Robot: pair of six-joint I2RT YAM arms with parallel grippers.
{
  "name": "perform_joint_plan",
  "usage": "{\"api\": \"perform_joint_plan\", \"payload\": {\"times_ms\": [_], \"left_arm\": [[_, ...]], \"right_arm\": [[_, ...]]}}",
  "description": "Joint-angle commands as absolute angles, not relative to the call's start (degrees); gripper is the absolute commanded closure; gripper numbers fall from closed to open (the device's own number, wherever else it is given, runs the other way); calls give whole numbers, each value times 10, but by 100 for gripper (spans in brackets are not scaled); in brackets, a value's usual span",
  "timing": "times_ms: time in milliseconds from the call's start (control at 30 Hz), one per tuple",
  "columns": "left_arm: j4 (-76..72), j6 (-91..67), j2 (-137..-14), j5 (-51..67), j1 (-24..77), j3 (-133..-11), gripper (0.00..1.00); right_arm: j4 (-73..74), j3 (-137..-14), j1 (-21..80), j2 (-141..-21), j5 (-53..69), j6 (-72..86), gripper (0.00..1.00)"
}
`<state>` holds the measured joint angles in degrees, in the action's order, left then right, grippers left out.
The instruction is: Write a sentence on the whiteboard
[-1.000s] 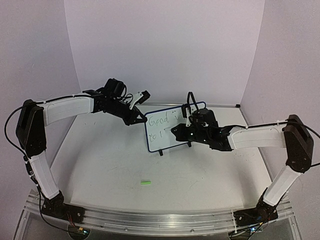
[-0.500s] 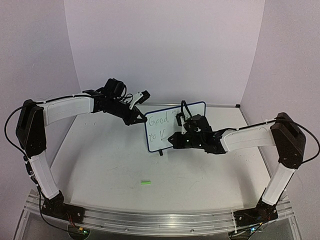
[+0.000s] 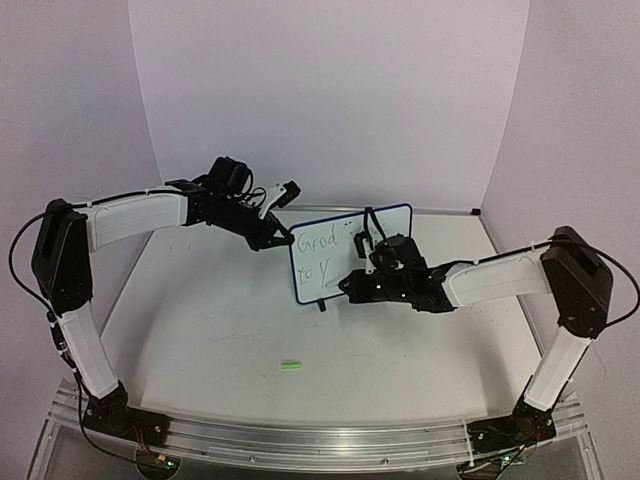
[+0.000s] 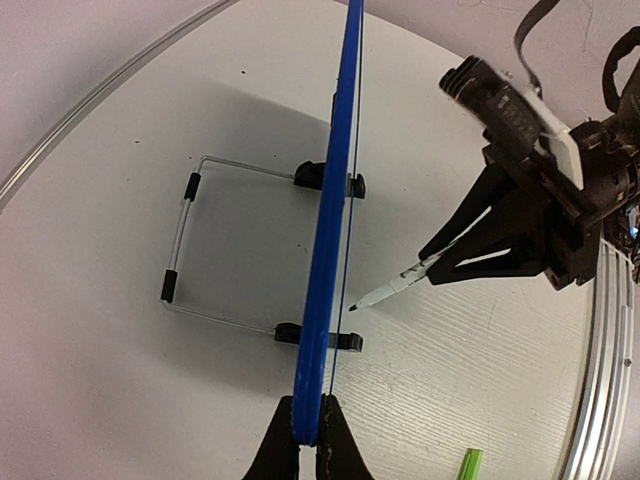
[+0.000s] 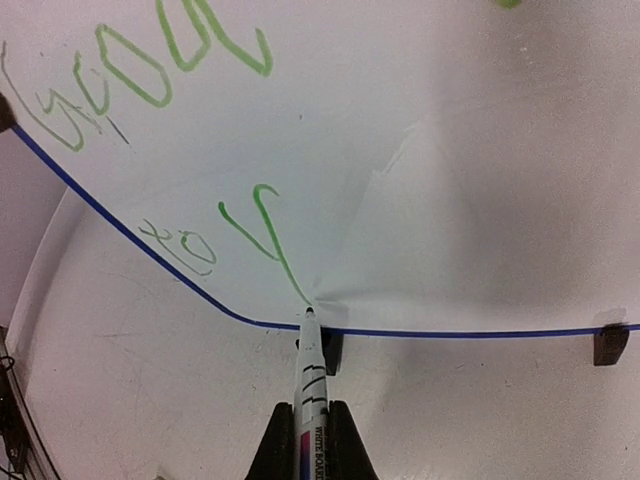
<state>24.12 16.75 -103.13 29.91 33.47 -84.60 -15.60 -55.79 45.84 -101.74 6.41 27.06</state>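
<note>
Two claws, both clenched. Left claw (image 4: 308, 447): clamped on the blue rim of the whiteboard (image 4: 335, 230), which stands upright on the table (image 3: 200, 330) and runs straight ahead of it. Right claw (image 5: 312, 440): grasping a marker pen (image 5: 310, 370), its tip touching the board face just ahead of the claw, at the tail of a "y". Sentence (image 3: 316, 243): green, showing "Good" above "to y". One green cap (image 3: 291, 365): on the table, well apart from both claws.
</note>
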Motion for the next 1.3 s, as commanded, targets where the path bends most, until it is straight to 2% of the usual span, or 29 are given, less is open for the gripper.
{"api": "perform_joint_plan", "payload": {"times_ms": [0,667,1267], "left_arm": [[254,202,-1017,250,331,-836,100],[254,201,-1016,250,331,-836,100],[254,201,-1017,250,332,-836,100]], "right_arm": [[-189,-532,454,-933,41,268,100],[-189,-571,454,-962,-12,277,100],[-166,-575,454,-999,-13,280,100]]}}
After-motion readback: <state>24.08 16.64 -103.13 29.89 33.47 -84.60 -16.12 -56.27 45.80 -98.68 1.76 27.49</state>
